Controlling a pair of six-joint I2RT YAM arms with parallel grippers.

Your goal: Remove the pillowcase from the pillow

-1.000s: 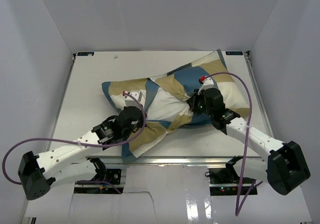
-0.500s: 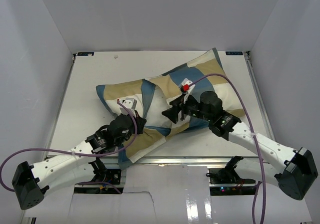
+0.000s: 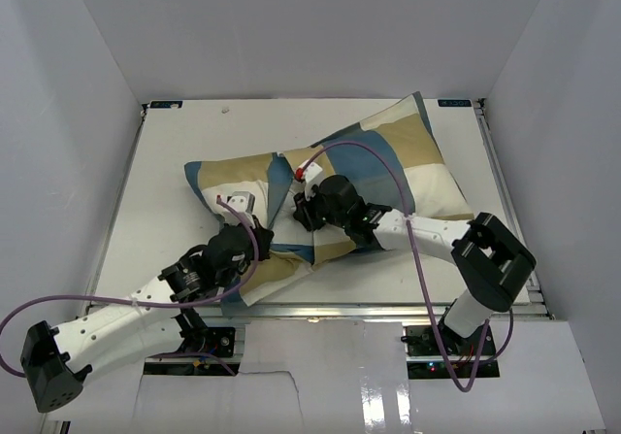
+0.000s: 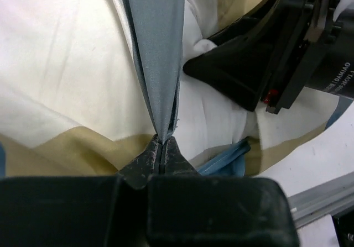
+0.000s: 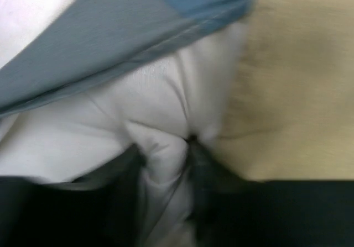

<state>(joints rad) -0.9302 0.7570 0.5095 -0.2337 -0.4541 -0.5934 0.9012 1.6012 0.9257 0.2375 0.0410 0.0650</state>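
Currently left claw [image 4: 164, 146] pinches the pillowcase [image 4: 157, 48] by its blue hem at its tips, right claw [image 5: 166, 158] straddles a white pillow [image 5: 149, 92] fold inside its jaws, clamp unclear; if that hold is shallow, pulling apart slips the pillow and nothing strips.

Text legible — "DAMIAO" on the right arm's black motor

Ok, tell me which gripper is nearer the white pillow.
Right. The right gripper pinches a fold of the pillow itself; the left gripper is shut on the pillowcase beside it, holding only the blue edge.
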